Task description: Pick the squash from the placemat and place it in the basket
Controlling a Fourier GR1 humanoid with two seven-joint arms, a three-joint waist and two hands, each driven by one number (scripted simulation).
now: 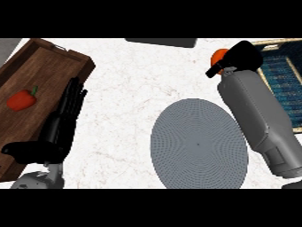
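Your R hand, upper right, is curled round the orange squash (fingers hide most of it), right at the left rim of the basket, off the placemat at lower centre. L hand, lower left: fingers straight, holding nothing.

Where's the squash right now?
Head view, upper right: the squash is in the right hand, just left of the basket, off the placemat.
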